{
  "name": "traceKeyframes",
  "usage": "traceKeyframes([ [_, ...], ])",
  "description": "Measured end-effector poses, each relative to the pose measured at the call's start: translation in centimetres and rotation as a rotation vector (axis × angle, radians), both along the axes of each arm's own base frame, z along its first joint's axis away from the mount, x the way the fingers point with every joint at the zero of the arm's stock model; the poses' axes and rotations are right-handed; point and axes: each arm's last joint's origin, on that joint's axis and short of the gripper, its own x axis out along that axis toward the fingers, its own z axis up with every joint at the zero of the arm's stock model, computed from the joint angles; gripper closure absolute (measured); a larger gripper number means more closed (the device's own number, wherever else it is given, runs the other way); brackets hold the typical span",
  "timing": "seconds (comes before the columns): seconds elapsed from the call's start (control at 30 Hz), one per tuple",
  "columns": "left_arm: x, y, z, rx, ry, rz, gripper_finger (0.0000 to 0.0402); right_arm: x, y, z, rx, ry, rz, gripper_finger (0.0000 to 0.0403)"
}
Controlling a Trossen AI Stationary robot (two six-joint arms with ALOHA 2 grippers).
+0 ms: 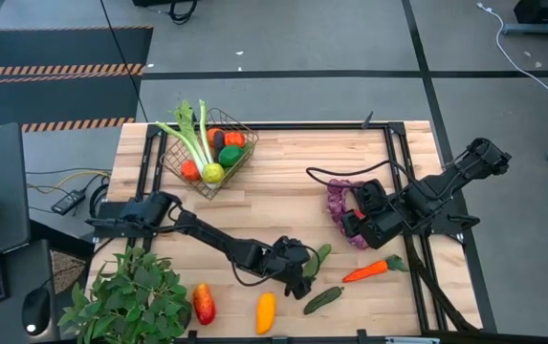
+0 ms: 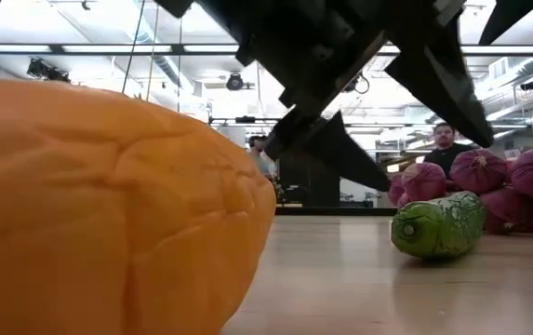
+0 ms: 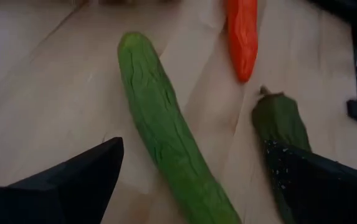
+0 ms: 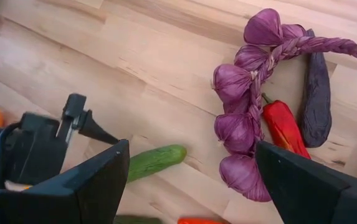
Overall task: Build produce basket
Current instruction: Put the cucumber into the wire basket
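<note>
The wire basket (image 1: 238,164) stands at the far left and holds celery (image 1: 189,134) and orange, green and yellow pieces. My left gripper (image 1: 304,272) (image 3: 194,146) is open just above a light green cucumber (image 3: 164,127) (image 1: 317,259), one finger on either side of it. A darker cucumber (image 3: 283,121) (image 1: 323,299) lies beside its one finger. A carrot (image 1: 374,270) (image 3: 243,37) lies to the right. My right gripper (image 1: 350,222) (image 4: 192,149) is open and empty above the table, beside a braid of purple bulbs (image 4: 247,99) (image 1: 339,203).
A red chili (image 4: 284,127) and an eggplant (image 4: 318,99) lie by the braid. A red-yellow piece (image 1: 204,303) and an orange-yellow piece (image 1: 266,312) (image 2: 89,205) lie near the front edge. A leafy plant (image 1: 128,298) fills the near left corner. A person (image 2: 447,140) stands beyond the table.
</note>
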Motion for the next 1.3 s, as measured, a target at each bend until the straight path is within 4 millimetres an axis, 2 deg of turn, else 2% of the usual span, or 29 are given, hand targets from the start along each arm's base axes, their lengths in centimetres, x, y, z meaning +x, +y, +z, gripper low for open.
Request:
traceKeyframes([
  [0.1, 0.0, 0.1, -0.1, 0.023, 0.009, 0.016, 0.0005, 0.1, 0.1, 0.0, 0.004, -0.007, 0.001, 0.0055],
  [0.43, 0.8, 1.5, -3.1, 0.067, 0.082, 0.029, 0.0005, 0.1, 0.1, 0.0, 0.005, -0.008, 0.004, 0.0055],
  [0.77, 0.6, 2.4, -3.3, 0.170, 0.150, -0.033, 0.0005, 0.0, 0.1, 0.0, -0.002, -0.005, 0.002, 0.0055],
  [1.3, 0.1, 4.2, -2.5, 0.250, 0.246, -0.062, 0.0005, 0.0, 0.0, 0.0, -0.012, -0.004, 0.009, 0.0055],
])
